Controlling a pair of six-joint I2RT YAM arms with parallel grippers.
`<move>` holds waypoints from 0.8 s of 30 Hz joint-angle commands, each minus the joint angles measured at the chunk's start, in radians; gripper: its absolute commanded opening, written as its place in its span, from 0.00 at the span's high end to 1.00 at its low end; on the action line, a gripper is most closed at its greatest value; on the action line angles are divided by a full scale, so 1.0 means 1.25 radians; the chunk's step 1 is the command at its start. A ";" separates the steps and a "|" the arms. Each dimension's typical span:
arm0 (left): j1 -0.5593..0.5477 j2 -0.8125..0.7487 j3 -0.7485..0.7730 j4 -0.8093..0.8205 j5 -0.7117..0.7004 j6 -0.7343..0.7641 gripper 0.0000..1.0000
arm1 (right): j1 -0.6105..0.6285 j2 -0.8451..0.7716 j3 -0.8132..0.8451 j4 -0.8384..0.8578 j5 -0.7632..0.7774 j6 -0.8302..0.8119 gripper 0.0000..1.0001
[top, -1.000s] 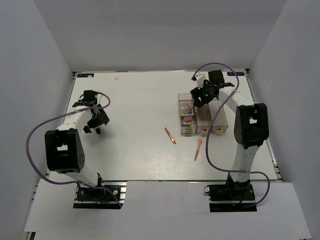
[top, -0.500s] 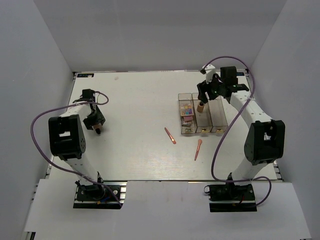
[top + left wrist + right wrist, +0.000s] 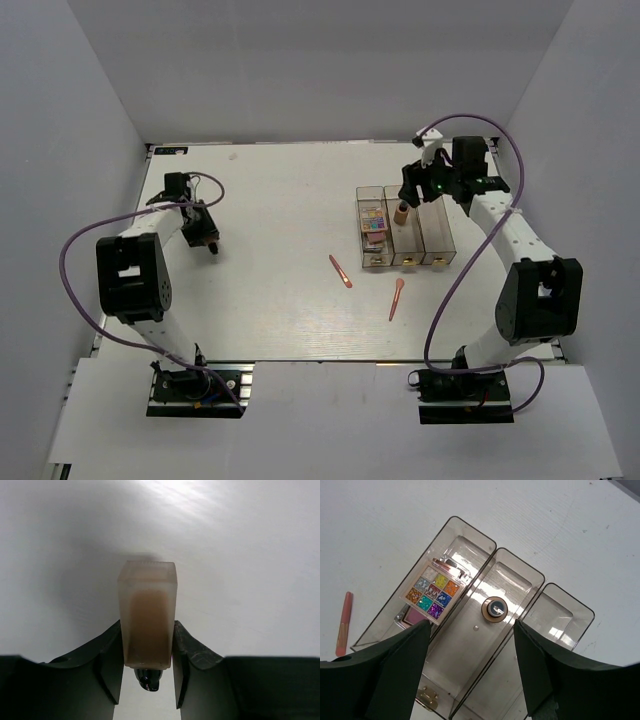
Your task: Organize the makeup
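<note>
My left gripper [image 3: 207, 240] is shut on a small tan bottle [image 3: 147, 610] at the table's left side; both jaws press its sides and its dark cap [image 3: 148, 678] points to the front. Another tan bottle [image 3: 494, 609] stands upright in the middle compartment of the clear box [image 3: 437, 242]. A multicolour palette [image 3: 433, 591] lies on a pink one [image 3: 411, 616] in the left compartment. My right gripper [image 3: 471, 630] hangs open above the box, touching nothing. Two coral-pink sticks [image 3: 340, 271] [image 3: 396, 299] lie on the table in front of the box.
The box [image 3: 566, 605] has gold knobs [image 3: 427, 696] on its near end, and its right compartment holds nothing. One stick [image 3: 343, 624] lies just left of the box. White walls close the table in on three sides.
My left gripper has closed on the tan bottle and shifted a little right. My right gripper has let go of the other bottle in the middle compartment and pulled up and back.
</note>
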 commanded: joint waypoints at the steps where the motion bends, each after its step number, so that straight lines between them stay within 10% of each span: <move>1: -0.032 -0.124 0.013 0.114 0.225 0.010 0.75 | -0.017 -0.058 -0.019 0.084 -0.025 0.049 0.28; 11: -0.238 -0.033 0.155 0.274 0.553 -0.138 0.80 | -0.049 -0.047 -0.021 0.138 0.106 0.146 0.93; 24: -0.558 0.303 0.592 0.256 0.488 -0.268 0.83 | -0.092 -0.104 -0.066 0.157 0.208 0.185 0.94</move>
